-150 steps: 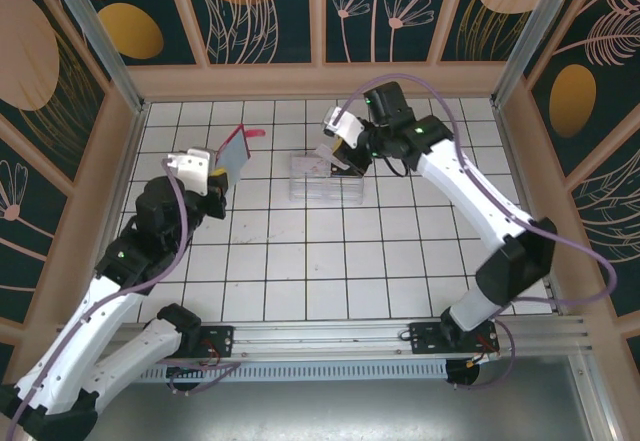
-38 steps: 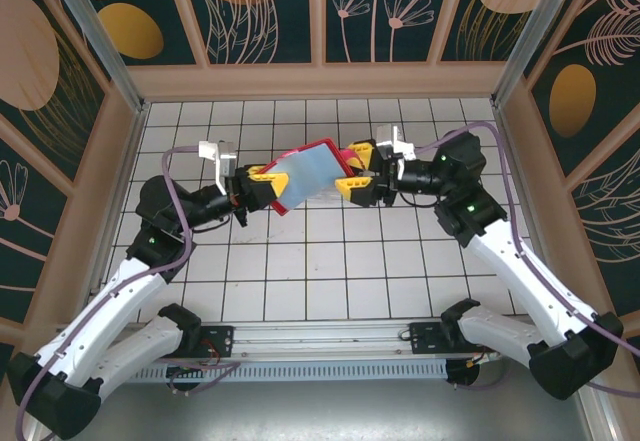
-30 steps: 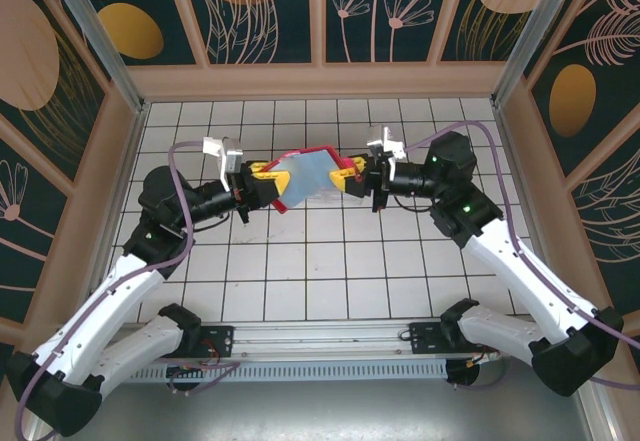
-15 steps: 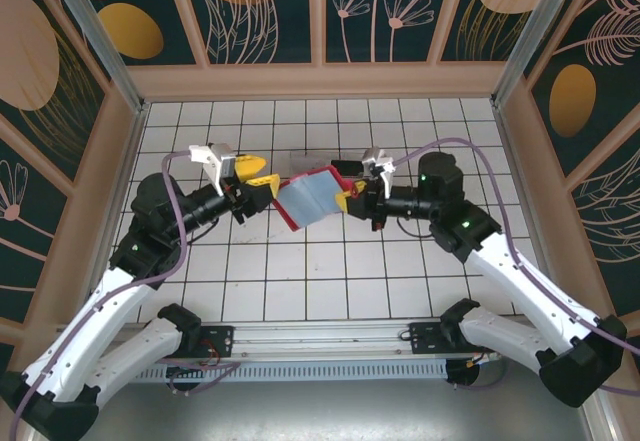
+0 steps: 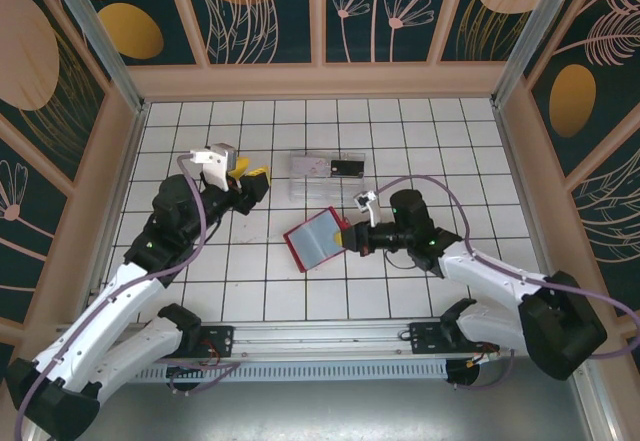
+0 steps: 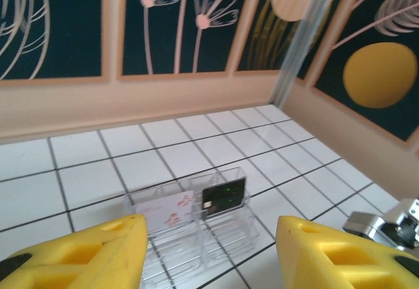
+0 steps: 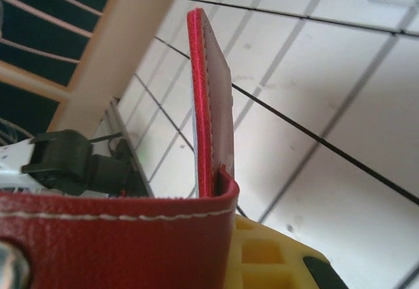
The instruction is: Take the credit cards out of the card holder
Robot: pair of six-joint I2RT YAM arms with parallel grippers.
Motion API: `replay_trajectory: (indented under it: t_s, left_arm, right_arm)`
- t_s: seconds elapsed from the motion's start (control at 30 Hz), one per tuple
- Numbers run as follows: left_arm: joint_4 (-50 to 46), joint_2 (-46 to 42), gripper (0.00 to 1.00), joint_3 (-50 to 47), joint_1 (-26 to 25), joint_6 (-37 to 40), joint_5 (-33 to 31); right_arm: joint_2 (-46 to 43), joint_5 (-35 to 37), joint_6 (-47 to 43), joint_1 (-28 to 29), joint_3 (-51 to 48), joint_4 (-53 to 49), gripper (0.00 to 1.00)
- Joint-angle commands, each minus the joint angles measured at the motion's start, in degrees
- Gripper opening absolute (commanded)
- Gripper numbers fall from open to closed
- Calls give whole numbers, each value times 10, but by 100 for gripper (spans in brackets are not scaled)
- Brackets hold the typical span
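Clear tray: pale card, dark card | red card holder: open

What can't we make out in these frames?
- Card holder pockets: too small in the top view, edge-on in the right wrist view; contents unknown.
- Right gripper jaws' contact: covered by the holder in the right wrist view.
- Print on the pale card and dark card in the clear tray: too small, left wrist view.
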Motion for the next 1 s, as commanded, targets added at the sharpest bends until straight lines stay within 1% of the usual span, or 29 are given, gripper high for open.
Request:
replay_trajectory:
  t_s: [0.0,0.17,0.3,0.47,0.53,0.57,0.67,0.73,0.77,0.83,0.9,0.97]
  left_arm:
    - [20,15,54,-19,3,-28,-60]
    - [49,32,55,-51,3,-51,-86]
    - [48,50,56,-60,3,-57,-116]
    - [51,56,61,-71,3,-68,-198]
    - [50,58,62,-72,3,-66,-233]
    - [49,59,64,-72,3,-63,-249]
    - [50,62,68,-74,3,-51,-294]
    - [57,66,75,-80,4,-43,-328]
    - [61,67,78,-83,4,-39,-341]
    - [72,73,85,-88,4,-29,-371]
    - [86,80,92,-98,4,-22,-412]
    - [107,91,97,-111,5,-9,-458]
  right_arm:
    - [28,47,32,-21,-18,39,0]
    - [77,129,-7,-31,-3,-49,0]
    - [85,202,-25,-34,-1,-96,7]
    - [66,284,-23,-41,-1,-147,34]
    - [47,312,-24,-41,5,-172,42]
    - [35,329,-27,-60,9,-190,46]
    - [-9,370,-39,-83,23,-227,55]
    - [-41,387,-52,-113,33,-244,66]
    - [-55,389,-60,-130,37,-248,69]
    - [-74,380,-82,-182,43,-244,76]
    - [-78,364,-103,-239,50,-230,80]
    - [-72,348,-117,-297,54,-203,87]
